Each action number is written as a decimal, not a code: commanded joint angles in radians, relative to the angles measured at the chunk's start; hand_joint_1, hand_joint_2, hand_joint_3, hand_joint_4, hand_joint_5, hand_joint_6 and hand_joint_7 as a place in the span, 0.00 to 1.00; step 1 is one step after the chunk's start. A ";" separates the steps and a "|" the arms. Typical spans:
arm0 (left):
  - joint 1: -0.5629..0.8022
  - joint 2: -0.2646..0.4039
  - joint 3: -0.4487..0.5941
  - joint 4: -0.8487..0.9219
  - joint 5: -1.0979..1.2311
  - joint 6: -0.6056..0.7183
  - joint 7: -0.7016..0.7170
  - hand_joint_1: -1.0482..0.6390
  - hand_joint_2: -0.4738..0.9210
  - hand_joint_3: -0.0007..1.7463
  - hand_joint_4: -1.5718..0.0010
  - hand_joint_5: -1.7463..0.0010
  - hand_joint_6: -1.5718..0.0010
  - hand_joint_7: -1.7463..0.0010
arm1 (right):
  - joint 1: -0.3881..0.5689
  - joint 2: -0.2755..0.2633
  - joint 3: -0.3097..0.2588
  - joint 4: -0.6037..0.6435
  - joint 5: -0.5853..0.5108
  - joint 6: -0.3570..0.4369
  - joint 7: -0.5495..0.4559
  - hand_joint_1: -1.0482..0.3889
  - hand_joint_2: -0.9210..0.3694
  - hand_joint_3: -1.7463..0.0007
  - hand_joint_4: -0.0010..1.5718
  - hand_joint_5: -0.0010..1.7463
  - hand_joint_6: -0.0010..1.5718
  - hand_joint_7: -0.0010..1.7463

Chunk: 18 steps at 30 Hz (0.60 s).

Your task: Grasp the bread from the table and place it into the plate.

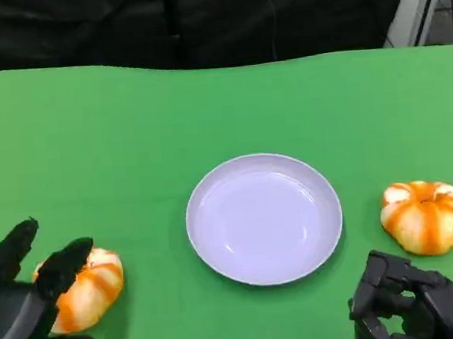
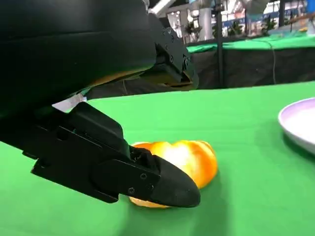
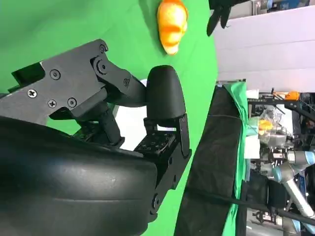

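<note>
While left robot hand point(image 1: 28, 302) spread, right robot hand point(image 1: 413, 304) curled: 2 breads point(image 1: 90, 288), 1 plate point(image 1: 328, 244).

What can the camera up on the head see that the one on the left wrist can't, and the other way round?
Head view alone: the right hand, fingers curled in, holding nothing, and a second bread to the right of the plate. Left wrist view alone: other green tables in the room behind. Both: the left hand, open around the near bread on the green table, and the plate.
</note>
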 commanded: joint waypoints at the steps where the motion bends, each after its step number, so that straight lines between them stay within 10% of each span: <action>1: -0.064 0.046 -0.046 0.084 -0.022 0.032 0.012 0.07 1.00 0.07 0.89 0.98 0.74 0.99 | 0.015 -0.010 -0.001 -0.022 0.000 0.007 -0.011 0.63 0.19 0.43 0.49 1.00 0.47 0.86; 18: -0.179 0.065 -0.191 0.272 -0.070 0.127 0.038 0.06 1.00 0.09 0.89 0.99 0.74 1.00 | 0.008 -0.013 0.001 -0.018 0.006 0.010 -0.011 0.64 0.18 0.44 0.49 1.00 0.47 0.87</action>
